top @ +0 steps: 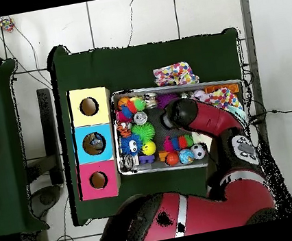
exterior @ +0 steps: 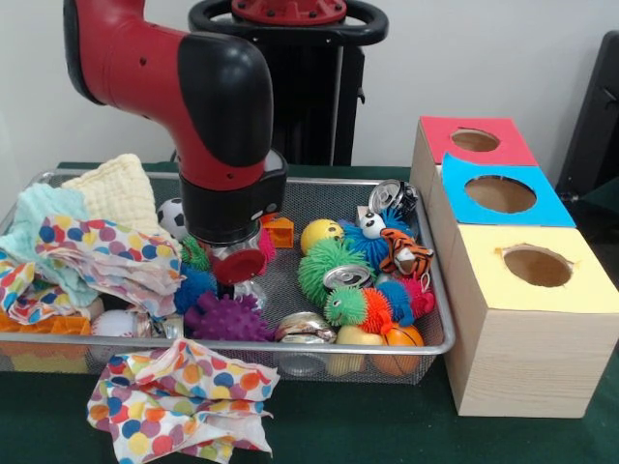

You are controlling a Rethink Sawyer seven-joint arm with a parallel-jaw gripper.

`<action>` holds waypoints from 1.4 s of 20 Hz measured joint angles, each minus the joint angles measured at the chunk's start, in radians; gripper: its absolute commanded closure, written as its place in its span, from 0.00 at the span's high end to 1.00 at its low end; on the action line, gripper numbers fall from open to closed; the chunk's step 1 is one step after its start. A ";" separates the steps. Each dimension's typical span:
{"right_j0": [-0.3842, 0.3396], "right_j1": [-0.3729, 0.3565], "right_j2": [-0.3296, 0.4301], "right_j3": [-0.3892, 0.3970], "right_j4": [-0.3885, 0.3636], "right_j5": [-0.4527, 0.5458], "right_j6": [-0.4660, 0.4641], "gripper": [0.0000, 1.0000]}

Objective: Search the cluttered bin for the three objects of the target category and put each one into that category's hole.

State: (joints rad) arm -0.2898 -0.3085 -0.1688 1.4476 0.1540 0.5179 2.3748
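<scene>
Three holed boxes (exterior: 513, 280) beside bin (exterior: 440, 333), arm (exterior: 218, 126) over clutter

Red hole (exterior: 475, 140), blue hole (exterior: 500, 194), yellow hole (exterior: 537, 266); polka-dot cloth (exterior: 179, 396).

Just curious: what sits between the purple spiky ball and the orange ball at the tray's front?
In the front view, a crushed can lies between the purple spiky ball and the orange ball.

Plain room, green-covered table
A pale wall (exterior: 503, 58) stands behind the green table (exterior: 387, 425); white tiled floor (top: 131, 17) surrounds it.
</scene>
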 measured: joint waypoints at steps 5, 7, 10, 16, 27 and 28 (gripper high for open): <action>0.010 0.004 -0.008 -0.006 -0.002 0.000 0.000 0.00; 0.010 0.005 -0.009 -0.007 -0.002 0.000 0.000 0.00; 0.010 0.005 -0.009 -0.008 -0.002 0.004 0.000 0.00; -0.009 0.003 0.005 -0.008 -0.001 0.012 0.000 0.00; -0.060 -0.009 0.046 -0.009 0.000 0.072 0.000 1.00; -0.064 -0.009 0.048 -0.009 0.000 0.081 0.000 1.00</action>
State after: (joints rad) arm -0.3541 -0.3174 -0.1206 1.4386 0.1537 0.5987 2.3748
